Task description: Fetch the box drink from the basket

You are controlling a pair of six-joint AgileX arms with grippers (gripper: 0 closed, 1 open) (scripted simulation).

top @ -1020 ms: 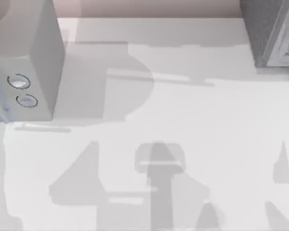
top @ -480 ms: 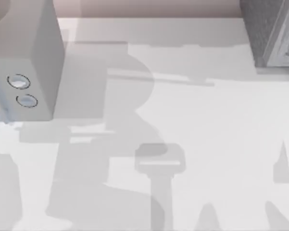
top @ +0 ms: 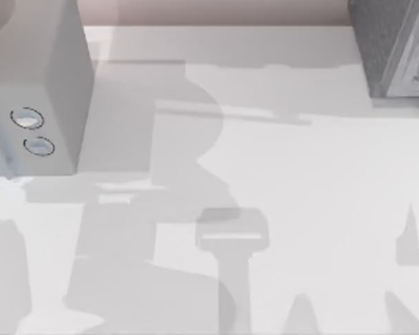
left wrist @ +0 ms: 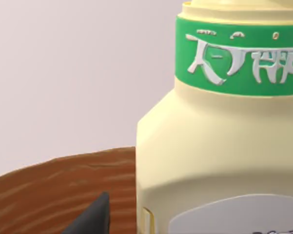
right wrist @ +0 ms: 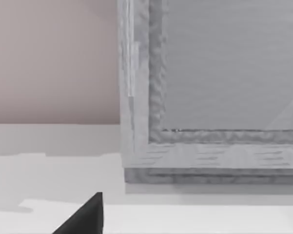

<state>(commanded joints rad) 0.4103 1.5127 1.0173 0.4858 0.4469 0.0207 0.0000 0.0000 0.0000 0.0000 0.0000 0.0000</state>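
Our left hand's state we could not tell: in the left wrist view a single dark fingertip [left wrist: 90, 217] showed at the edge, close beside the box drink [left wrist: 219, 146], but whether it touched the container, or whether the drink was gripped at all, was not visible. The box drink loomed very near that camera, pale yellow with a green band [left wrist: 239, 53] of white lettering under its neck and a pale label low on its body. Behind it curved the brown woven rim of the basket [left wrist: 53, 180], so we judged the drink was within or just over the basket.

We took the step in hand to be the grasp or the start of the lift. The next move would call for a firm hold on the body and a straight rise clear of the rim, without tipping the drink.

Our right hand sat near a grey box [right wrist: 209, 92] on the white counter [right wrist: 44, 141], one dark fingertip [right wrist: 85, 217] in sight, its state also beyond telling.

From above, the counter [top: 300, 181] carried arm shadows, a pale unit [top: 45, 91] with two round dials at left and the grey box [top: 394, 45] at right.
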